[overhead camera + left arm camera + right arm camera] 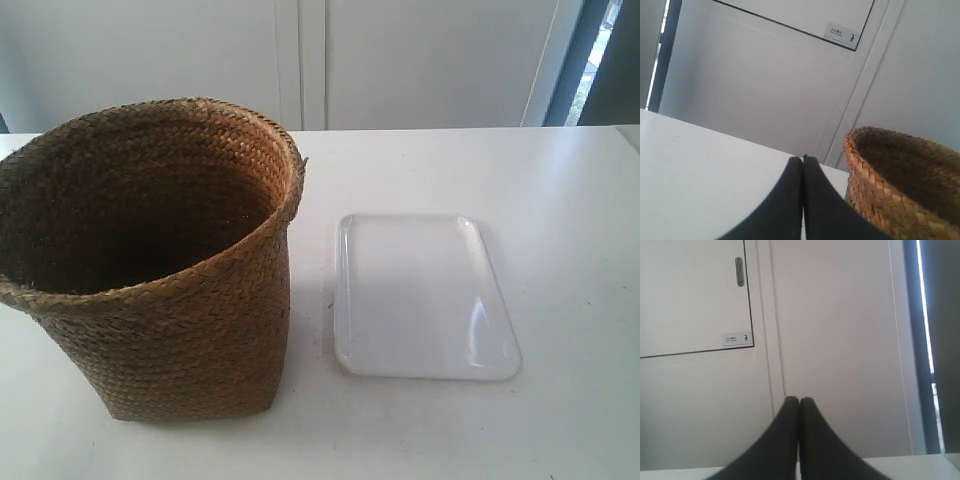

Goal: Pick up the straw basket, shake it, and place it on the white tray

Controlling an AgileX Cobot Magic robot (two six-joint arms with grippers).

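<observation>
The straw basket (150, 260) stands upright on the white table at the exterior view's left, woven tan-brown with a dark inside. Beside it, a small gap away, the white tray (420, 295) lies flat with nothing on it. Neither arm shows in the exterior view. In the left wrist view my left gripper (803, 159) is shut with nothing in it, its black fingers pressed together, and the basket's rim (900, 175) is close beside it. My right gripper (799, 400) is also shut on nothing and faces the wall; basket and tray are out of that view.
The white table (560, 200) runs to a far edge in front of white cabinet doors (420, 60). A dark window frame (590, 60) stands at the back right. A cabinet handle (739, 271) and small sign (737, 338) show on the wall.
</observation>
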